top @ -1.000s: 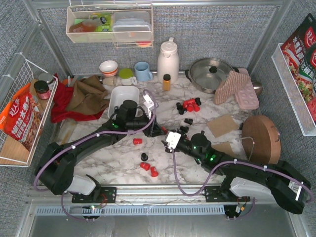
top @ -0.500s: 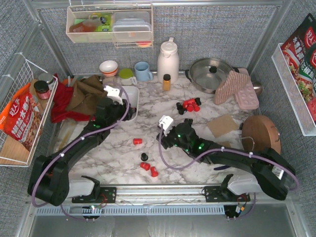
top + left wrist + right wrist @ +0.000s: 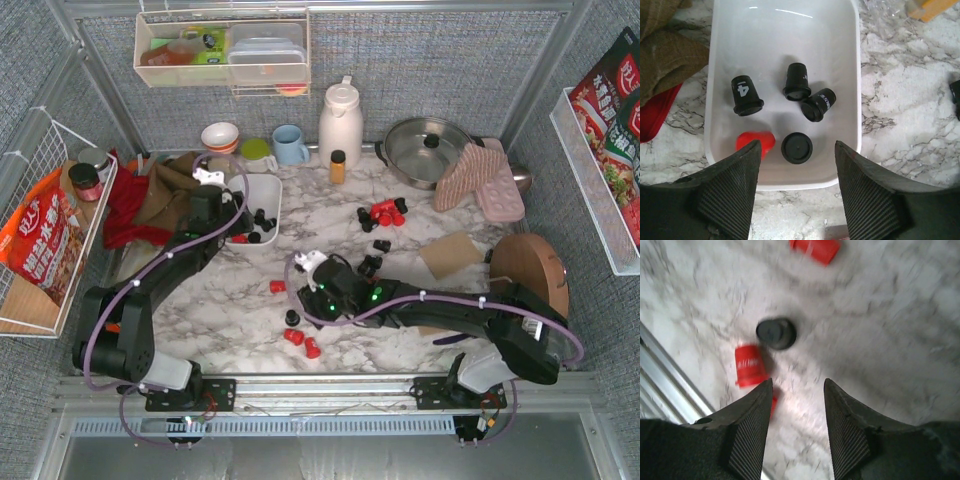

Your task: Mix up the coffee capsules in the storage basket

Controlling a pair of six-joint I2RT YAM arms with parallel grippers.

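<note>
The empty left end effector point(image 3: 797, 147) hangs open over the storage basket point(image 3: 859, 90), and the right end effector point(image 3: 797, 385) is open by a red capsule point(image 3: 750, 365), maybe to grab it.

Arms point(image 3: 150, 290) matte black, lilac cables point(image 3: 450, 298) zip-tied along them; left gripper point(image 3: 796, 145) fingers point(image 3: 727, 195) dark, pads ribbed

Left gripper point(image 3: 796, 160) and right gripper point(image 3: 796, 392) hover, jaws apart.
</note>
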